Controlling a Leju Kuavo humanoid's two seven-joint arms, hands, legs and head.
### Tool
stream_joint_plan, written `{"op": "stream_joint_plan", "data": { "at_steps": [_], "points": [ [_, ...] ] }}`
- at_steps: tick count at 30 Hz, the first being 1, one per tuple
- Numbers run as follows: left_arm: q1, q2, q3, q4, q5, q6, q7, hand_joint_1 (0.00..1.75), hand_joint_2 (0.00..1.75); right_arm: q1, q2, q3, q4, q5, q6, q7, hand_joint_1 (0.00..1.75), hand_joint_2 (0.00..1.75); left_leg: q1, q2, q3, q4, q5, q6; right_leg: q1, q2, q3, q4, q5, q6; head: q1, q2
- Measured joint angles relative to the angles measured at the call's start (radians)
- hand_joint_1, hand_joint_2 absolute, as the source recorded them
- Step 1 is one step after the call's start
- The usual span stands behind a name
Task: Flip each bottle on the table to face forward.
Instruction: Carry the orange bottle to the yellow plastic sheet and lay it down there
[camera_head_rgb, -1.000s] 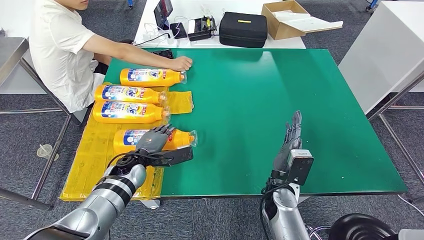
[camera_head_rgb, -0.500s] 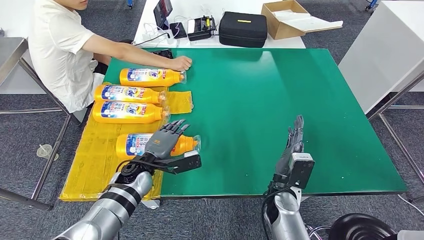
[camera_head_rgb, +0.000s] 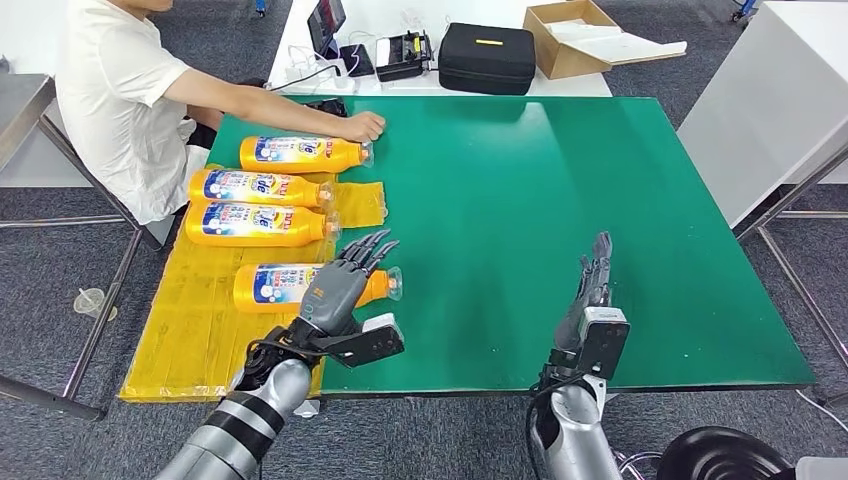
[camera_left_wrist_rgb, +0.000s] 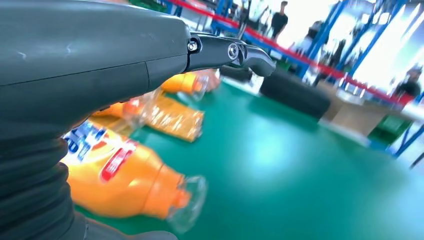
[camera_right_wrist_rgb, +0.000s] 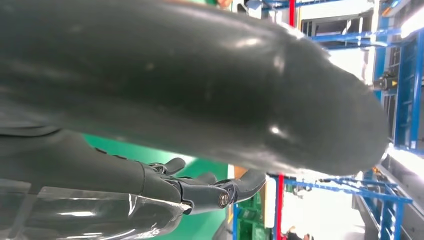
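Several orange bottles lie on their sides at the left of the green table (camera_head_rgb: 520, 200), blue-and-white labels up, caps pointing right. The nearest bottle (camera_head_rgb: 275, 287) rests on a yellow mat (camera_head_rgb: 190, 330); its neck and clear cap (camera_left_wrist_rgb: 192, 200) appear under my wrist in the left wrist view, where the bottle (camera_left_wrist_rgb: 120, 180) lies free. My left hand (camera_head_rgb: 345, 285) hovers over that bottle's neck, fingers spread, holding nothing. My right hand (camera_head_rgb: 590, 290) stands upright and open near the front edge, right of centre. Behind it lie a third bottle (camera_head_rgb: 255, 222), a second (camera_head_rgb: 255, 187) and the farthest (camera_head_rgb: 300, 154).
A person in a white shirt (camera_head_rgb: 120, 100) sits at the back left, one hand (camera_head_rgb: 362, 125) resting at the farthest bottle's cap. Behind the table sit a black case (camera_head_rgb: 487, 58), a cardboard box (camera_head_rgb: 575, 35) and electronics. A white table (camera_head_rgb: 770, 100) stands to the right.
My left hand has lifted off the nearest bottle, opened its fingers and moved a little right. The bottle's label shows more fully. My right hand dropped slightly.
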Motion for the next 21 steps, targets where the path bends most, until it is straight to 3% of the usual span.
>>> {"op": "stream_joint_plan", "data": {
  "at_steps": [3, 8, 11, 21],
  "points": [
    [0.023, 0.007, -0.015, -0.054, 0.125, 0.028, -0.033, 0.0, 1.75, 0.0, -0.001, 0.001, -0.002, -0.044, 0.049, 0.0, 0.0, 0.0, 0.0, 0.0, 0.0, 0.0, 0.0, 0.0, 0.0, 0.0, 0.0, 0.0, 0.0, 0.0, 0.0, 0.0],
    [0.099, -0.019, -0.006, -0.148, 0.526, 0.028, -0.101, 0.0, 1.75, 0.028, 0.036, -0.039, -0.032, -0.14, 0.318, 0.0, 0.0, 0.0, 0.0, 0.0, 0.0, 0.0, 0.0, 0.0, 0.0, 0.0, 0.0, 0.0, 0.0, 0.0, 0.0, 0.0],
    [0.14, -0.038, 0.0, -0.186, 0.613, 0.028, -0.11, 0.0, 1.75, 0.051, 0.058, -0.047, -0.06, -0.132, 0.336, 0.0, 0.0, 0.0, 0.0, 0.0, 0.0, 0.0, 0.0, 0.0, 0.0, 0.0, 0.0, 0.0, 0.0, 0.0, 0.0, 0.0],
    [0.176, -0.057, 0.001, -0.233, 0.625, 0.027, -0.113, 0.0, 1.75, 0.073, 0.078, -0.054, -0.095, -0.129, 0.34, 0.0, 0.0, 0.0, 0.0, 0.0, 0.0, 0.0, 0.0, 0.0, 0.0, 0.0, -0.001, 0.0, 0.0, 0.0, 0.0, 0.0]
  ]
}}
